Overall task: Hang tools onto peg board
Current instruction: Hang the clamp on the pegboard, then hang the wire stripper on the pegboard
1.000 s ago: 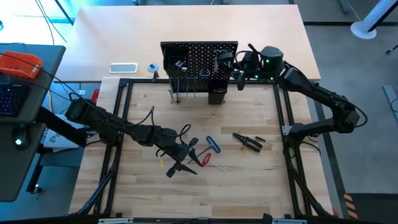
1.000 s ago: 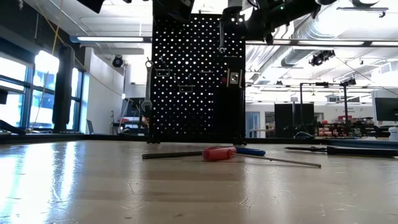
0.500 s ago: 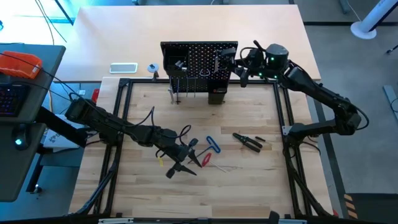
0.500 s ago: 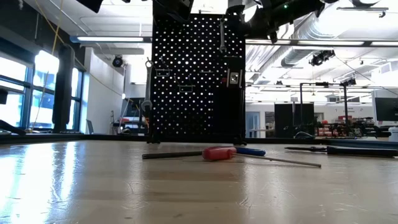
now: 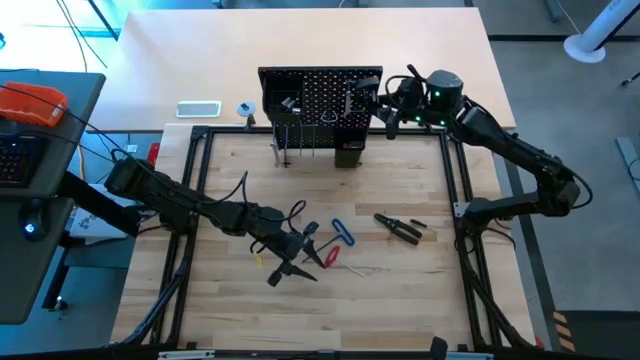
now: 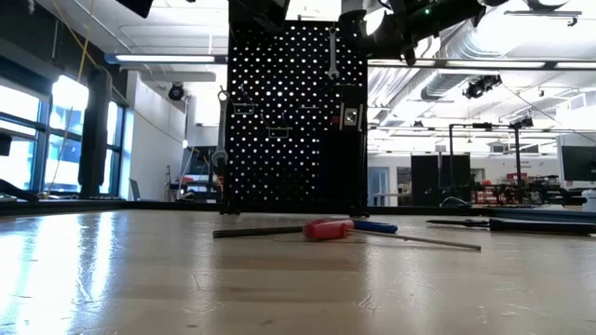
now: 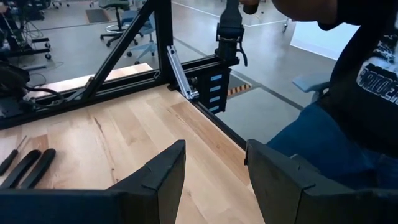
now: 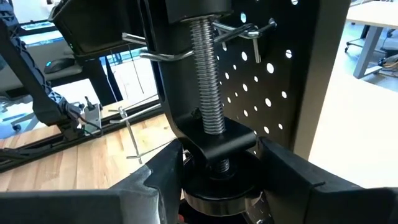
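Threaded screw of C-clamp [image 8: 208, 87] hides part of peg board [image 8: 292, 68].

Bare table [image 5: 400, 290] near the front; screwdriver [image 5: 331, 256], pliers [image 5: 399, 228] clutter mid-table.

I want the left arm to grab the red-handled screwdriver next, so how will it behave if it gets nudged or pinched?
The red-handled screwdriver lies flat on the wooden table; its loop-shaped handle suggests it may slide or turn if pushed sideways. The thin metal shaft looks stiff, so it should probably lift as one piece. The handle looks smooth, so it could slip or pivot between the fingers.
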Robot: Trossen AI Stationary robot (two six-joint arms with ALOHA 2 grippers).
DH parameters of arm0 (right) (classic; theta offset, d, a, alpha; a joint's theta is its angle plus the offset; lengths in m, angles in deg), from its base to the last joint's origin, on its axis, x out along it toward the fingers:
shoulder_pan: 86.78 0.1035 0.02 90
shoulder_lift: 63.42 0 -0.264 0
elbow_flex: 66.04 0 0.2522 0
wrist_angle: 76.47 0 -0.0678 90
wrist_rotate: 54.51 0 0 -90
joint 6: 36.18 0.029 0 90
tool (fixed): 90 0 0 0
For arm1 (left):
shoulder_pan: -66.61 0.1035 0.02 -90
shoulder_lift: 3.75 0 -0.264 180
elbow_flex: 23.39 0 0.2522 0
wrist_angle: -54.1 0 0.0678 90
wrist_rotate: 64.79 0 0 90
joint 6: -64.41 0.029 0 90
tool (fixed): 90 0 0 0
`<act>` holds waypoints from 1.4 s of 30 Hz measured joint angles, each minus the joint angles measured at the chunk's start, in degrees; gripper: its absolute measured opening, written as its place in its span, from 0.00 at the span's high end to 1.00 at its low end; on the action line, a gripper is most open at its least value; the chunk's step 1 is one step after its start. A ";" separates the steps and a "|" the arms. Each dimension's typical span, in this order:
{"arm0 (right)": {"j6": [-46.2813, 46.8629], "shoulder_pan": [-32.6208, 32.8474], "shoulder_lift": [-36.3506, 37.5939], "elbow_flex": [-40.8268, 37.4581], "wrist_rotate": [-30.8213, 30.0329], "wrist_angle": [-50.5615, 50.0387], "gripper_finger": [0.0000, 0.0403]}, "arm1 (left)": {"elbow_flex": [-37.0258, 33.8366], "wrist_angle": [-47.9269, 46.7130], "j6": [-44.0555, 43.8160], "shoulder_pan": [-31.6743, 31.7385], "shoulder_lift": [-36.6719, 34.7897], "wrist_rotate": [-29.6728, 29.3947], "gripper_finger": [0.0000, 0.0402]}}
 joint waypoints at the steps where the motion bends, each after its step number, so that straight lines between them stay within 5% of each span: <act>1: 0.07 0.00 -0.26 0.00 -0.04 0.04 0.58 | 0.00 0.37 -0.01 0.00 0.00 -0.01 0.59; 13: 0.52 0.02 -2.25 0.00 -1.97 0.20 0.58 | 0.00 0.43 -1.91 -0.21 -0.02 -0.16 0.59; 19: 1.51 0.15 -1.48 0.01 -3.24 -0.22 0.41 | 0.00 0.50 -1.16 -0.40 -0.02 -0.12 0.59; 27: 0.49 0.07 -0.99 0.07 -4.81 -5.25 0.38 | 0.00 -0.08 -0.57 -0.39 -0.02 -0.12 0.59; 42: 0.19 8.30 13.95 0.04 -15.49 -25.12 0.37 | 0.00 -8.56 -0.40 -0.39 -0.02 -4.28 0.59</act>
